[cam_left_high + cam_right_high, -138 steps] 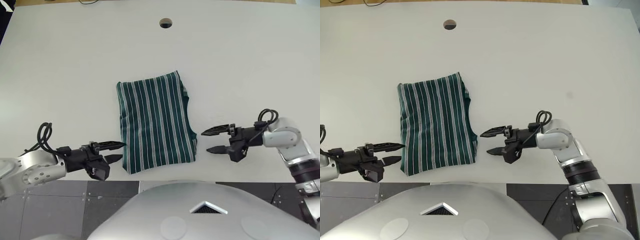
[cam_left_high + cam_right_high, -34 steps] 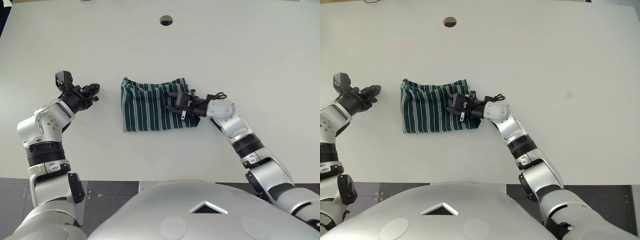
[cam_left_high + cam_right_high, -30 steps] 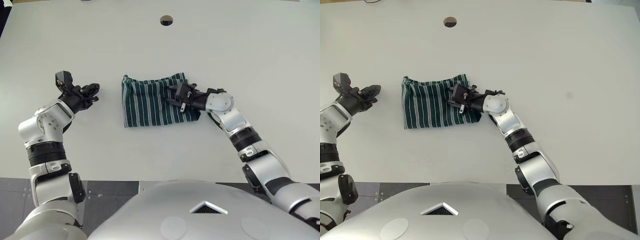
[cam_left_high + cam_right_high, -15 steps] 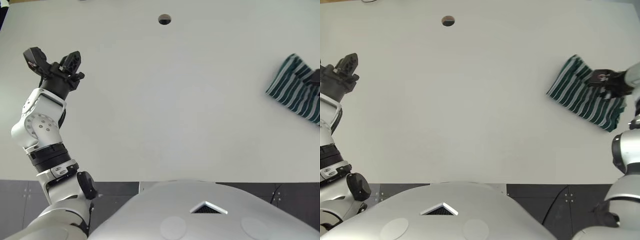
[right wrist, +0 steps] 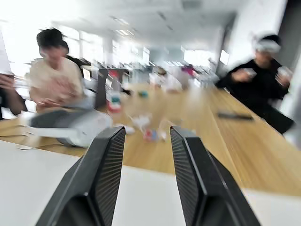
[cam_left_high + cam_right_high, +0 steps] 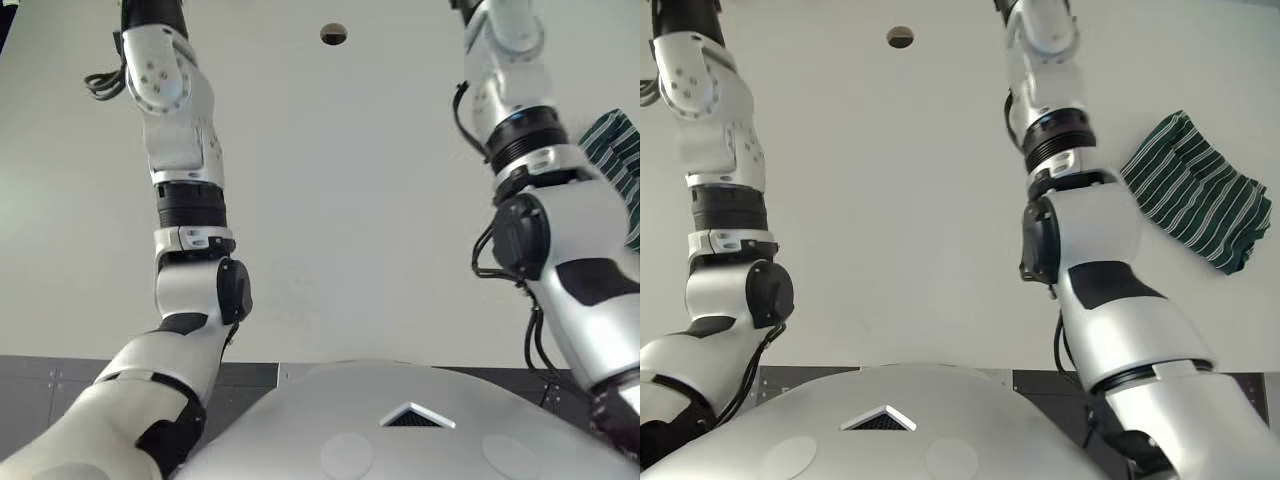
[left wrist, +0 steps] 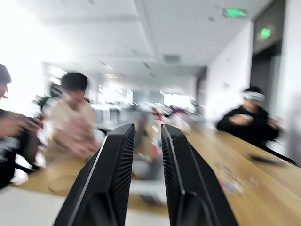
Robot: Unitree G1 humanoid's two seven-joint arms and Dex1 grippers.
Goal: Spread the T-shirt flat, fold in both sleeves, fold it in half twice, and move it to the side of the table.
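Up close, the left gripper (image 7: 147, 128) is keeping its two black ribbed fingers (image 7: 115, 165) a narrow gap apart, gripping nothing. The right gripper (image 5: 148, 129) is holding its own black fingers (image 5: 106, 174) wider apart, likewise gripping nothing. Both are pointing out into a blurred room, the right one over a long wooden tabletop (image 5: 235, 141).

Further out, the silver-and-black left arm (image 6: 178, 110) and right arm (image 6: 1050, 110) are rising steeply over the white table (image 6: 890, 180) and running off the top of the eye views. A small dark round hole (image 6: 900, 38) is sitting in the table's far part, between them.

The folded dark green T-shirt with white stripes (image 6: 1195, 190) is lying on the table's right part. The right eye view is showing the whole bundle beside the right arm; in the left eye view the picture's edge is cutting off most of it.
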